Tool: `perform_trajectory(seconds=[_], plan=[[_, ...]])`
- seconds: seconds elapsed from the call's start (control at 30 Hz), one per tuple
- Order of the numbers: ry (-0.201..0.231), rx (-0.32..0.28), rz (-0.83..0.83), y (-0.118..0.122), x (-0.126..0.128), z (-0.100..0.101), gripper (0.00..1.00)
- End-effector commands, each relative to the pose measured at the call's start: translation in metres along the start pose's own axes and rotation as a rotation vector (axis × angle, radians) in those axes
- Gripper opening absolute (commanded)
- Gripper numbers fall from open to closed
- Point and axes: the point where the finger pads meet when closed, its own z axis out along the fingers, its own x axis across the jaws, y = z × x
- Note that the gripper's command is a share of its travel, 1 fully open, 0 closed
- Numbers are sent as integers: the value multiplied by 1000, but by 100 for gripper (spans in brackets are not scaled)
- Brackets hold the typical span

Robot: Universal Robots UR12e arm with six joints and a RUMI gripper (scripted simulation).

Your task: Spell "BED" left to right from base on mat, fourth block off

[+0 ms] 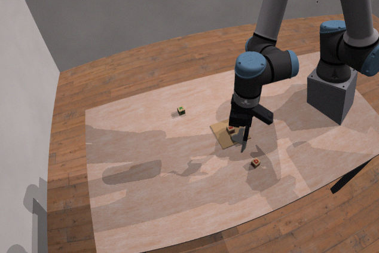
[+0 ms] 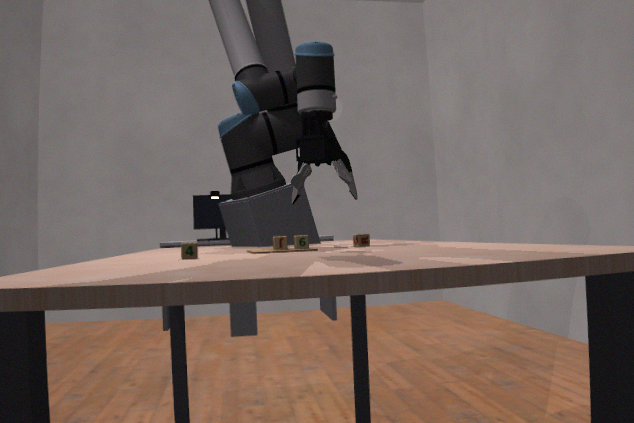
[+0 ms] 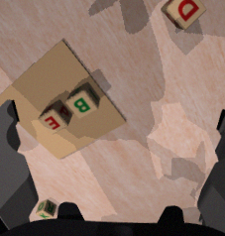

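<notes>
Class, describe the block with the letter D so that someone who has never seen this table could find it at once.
Start at the tan mat near the middle of the table, under the open gripper. The D block sits off the mat, on the bare table. Unlike the two touching blocks on the mat, it stands alone and shows a red D.

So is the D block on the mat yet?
No: in the wrist view the D block sits on the bare table, apart from the mat, which holds only the B block and E block.

tan mat [image 3: 41,81]; green b block [image 3: 83,103]; red e block [image 3: 55,119].
</notes>
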Motion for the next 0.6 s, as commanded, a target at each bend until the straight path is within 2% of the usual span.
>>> perform_trajectory(seconds=[0.0,0.2,0.57], plan=[[3,-1,-139,-10,11,0,100],[2,-1,-232,-17,18,0,100],[1,-3,-519,-39,38,1,100]])
